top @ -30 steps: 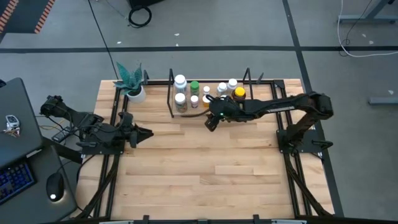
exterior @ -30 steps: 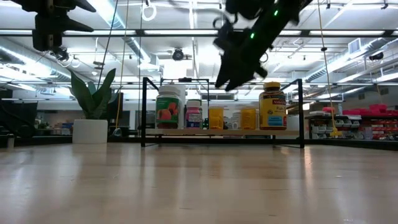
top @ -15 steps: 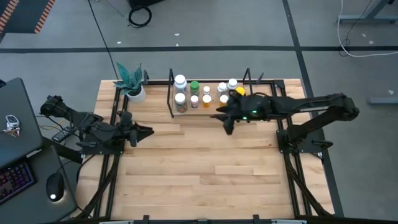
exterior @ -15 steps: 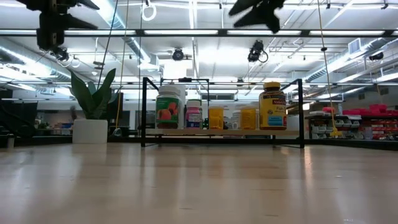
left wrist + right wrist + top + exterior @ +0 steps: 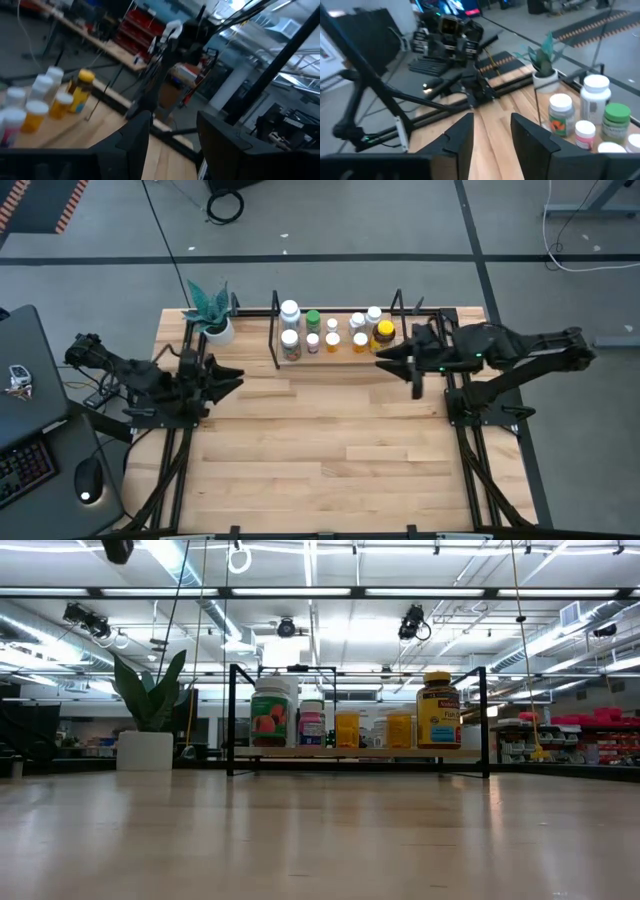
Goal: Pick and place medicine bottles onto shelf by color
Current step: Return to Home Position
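— Wooden worktop [image 5: 320, 440] first: our medicine bottles [image 5: 330, 330] all stand upright on the shelf [image 5: 276, 345] at its far edge, packed in roughly two rows.

— We judge them light, rigid and smooth-sided. We'd grip them across the cap or the waist. The amber bottle [image 5: 384, 333] at the right end looks heaviest.

— Neighbours crowd each other, and the shelf's rods hem them in.

— Our right end effector [image 5: 380, 361] hangs just near-right of the shelf, fingers parted, holding nothing. Our left end effector [image 5: 236, 377] waits by the left edge near the potted plant [image 5: 212, 320], also parted and empty.

— We have free room on the near side.
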